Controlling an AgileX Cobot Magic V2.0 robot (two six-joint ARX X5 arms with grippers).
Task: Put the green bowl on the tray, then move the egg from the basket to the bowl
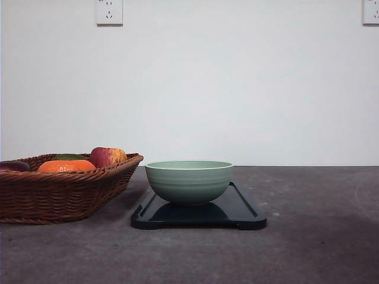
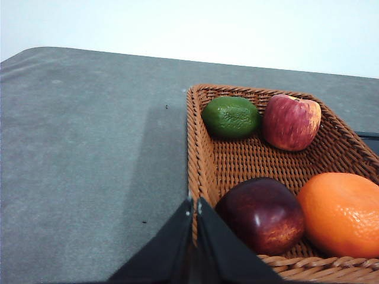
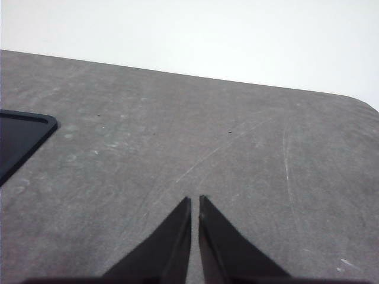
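The green bowl [image 1: 189,181] is seen just below the centre of the front view, standing upright on the tray [image 1: 244,214], so the first half of the task is judged to be done. The second half has not been started: no egg can be made out inside the bowl, though its interior is largely hidden from this low angle.

At the left edge of the front view, the basket [image 1: 59,189] is set just beside the tray. In the left wrist view its contents are shown: a green avocado-like fruit [image 2: 231,116] and a red apple [image 2: 291,122] toward the upper middle of the frame, a dark red apple [image 2: 262,214] at lower centre, and an orange [image 2: 342,213] at lower right. No egg is seen among them; whether one lies in the unseen part of the basket cannot be told.

The left gripper [image 2: 195,204] is seen at the bottom of that frame, its fingers pressed together with nothing between them, poised over the basket's near rim.

In the right wrist view, the right gripper [image 3: 195,201] is likewise closed and empty at lower centre, over bare grey table [image 3: 237,154], with a corner of the tray at the left edge of the frame.
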